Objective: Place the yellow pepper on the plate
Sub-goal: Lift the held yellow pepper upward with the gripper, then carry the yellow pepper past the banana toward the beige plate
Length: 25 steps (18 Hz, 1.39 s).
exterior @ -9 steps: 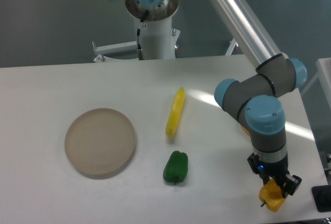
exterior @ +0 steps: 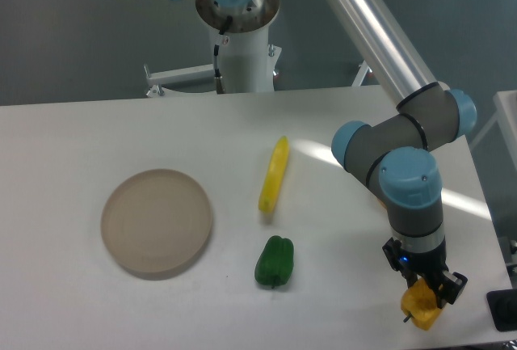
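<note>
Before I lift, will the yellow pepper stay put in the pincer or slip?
The yellow pepper looks smooth and lumpy, so it may twist in the pincer. It seems small, probably light. Its blocky shape should resist rolling on the plate.

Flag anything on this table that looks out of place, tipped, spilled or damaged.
Nothing stands out. The plate lies flat and bare, the green pepper and the long yellow piece look intact, and the gripper is at the yellow pepper.
</note>
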Each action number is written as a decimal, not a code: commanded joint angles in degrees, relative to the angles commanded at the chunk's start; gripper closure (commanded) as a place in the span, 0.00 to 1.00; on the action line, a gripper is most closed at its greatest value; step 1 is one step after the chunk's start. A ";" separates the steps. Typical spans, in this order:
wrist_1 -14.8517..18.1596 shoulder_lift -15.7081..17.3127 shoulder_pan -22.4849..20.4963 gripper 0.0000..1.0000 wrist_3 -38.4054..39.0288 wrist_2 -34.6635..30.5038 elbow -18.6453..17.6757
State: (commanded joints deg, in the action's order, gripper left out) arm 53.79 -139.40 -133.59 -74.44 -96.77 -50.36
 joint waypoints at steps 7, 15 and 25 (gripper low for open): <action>0.79 3.77 0.79 0.49 2.63 0.70 -3.15; 14.57 16.60 1.32 0.49 8.34 8.60 -9.40; 18.46 26.55 9.92 0.52 35.39 14.15 -20.92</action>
State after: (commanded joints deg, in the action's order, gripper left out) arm 72.25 -112.85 -123.67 -39.05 -82.62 -71.28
